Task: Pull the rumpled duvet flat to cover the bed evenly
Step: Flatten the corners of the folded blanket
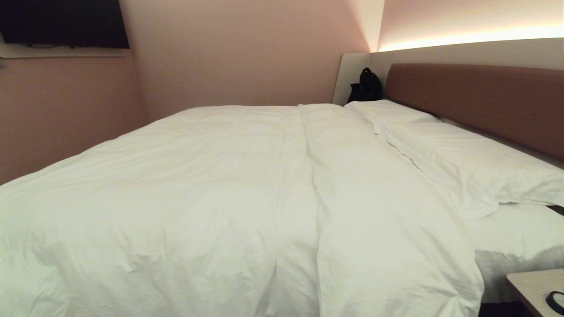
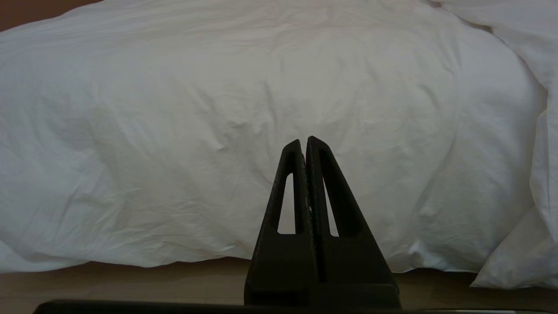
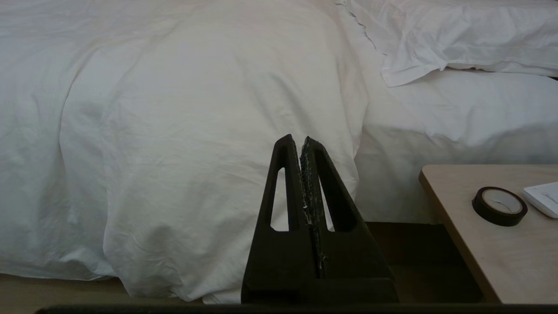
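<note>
The duvet [image 1: 229, 185] is lying rumpled across the bed [image 1: 515, 237], folded back short of the pillows [image 1: 467, 154] and hanging over the near side. The left tool [image 2: 304, 141] and right tool [image 3: 296, 140] are being held clenched and empty. The folded edge should be gripped at two spread points and drawn evenly toward the headboard [image 1: 480, 101], judging from the ridge.
</note>
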Robot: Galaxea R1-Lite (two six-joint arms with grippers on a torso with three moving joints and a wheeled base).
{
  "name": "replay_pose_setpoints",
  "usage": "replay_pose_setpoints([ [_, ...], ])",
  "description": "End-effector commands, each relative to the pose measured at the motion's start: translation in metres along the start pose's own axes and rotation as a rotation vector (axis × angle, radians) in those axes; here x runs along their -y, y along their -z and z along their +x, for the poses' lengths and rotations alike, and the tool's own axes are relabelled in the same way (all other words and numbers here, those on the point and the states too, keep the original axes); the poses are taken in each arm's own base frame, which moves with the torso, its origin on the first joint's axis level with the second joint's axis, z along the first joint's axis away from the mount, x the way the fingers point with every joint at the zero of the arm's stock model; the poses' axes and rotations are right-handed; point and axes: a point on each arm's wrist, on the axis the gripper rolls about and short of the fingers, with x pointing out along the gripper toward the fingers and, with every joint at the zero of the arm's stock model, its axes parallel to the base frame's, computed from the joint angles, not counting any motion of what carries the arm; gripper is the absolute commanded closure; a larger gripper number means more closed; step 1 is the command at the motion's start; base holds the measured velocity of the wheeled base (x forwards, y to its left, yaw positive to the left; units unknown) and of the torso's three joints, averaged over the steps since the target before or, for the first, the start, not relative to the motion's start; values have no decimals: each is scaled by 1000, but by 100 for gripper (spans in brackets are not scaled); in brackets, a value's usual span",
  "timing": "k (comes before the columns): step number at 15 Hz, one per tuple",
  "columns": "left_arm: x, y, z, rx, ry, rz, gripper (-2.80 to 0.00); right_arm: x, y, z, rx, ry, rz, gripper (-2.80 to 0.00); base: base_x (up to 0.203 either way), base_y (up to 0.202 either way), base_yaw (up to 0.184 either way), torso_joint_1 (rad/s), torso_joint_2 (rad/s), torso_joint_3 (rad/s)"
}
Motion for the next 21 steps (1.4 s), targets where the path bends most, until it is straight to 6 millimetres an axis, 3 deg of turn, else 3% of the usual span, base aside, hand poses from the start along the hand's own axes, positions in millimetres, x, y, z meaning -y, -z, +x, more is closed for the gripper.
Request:
replay_pose_setpoints([
  [1,0,0,0,-1,1,0,0,0,0,0,0,0,0,0,0,0,0,0,0,0],
  [15,0,0,0,0,1,0,0,0,0,0,0,0,0,0,0,0,0,0,0,0],
  [21,0,0,0,1,1,0,0,0,0,0,0,0,0,0,0,0,0,-57,230,163],
])
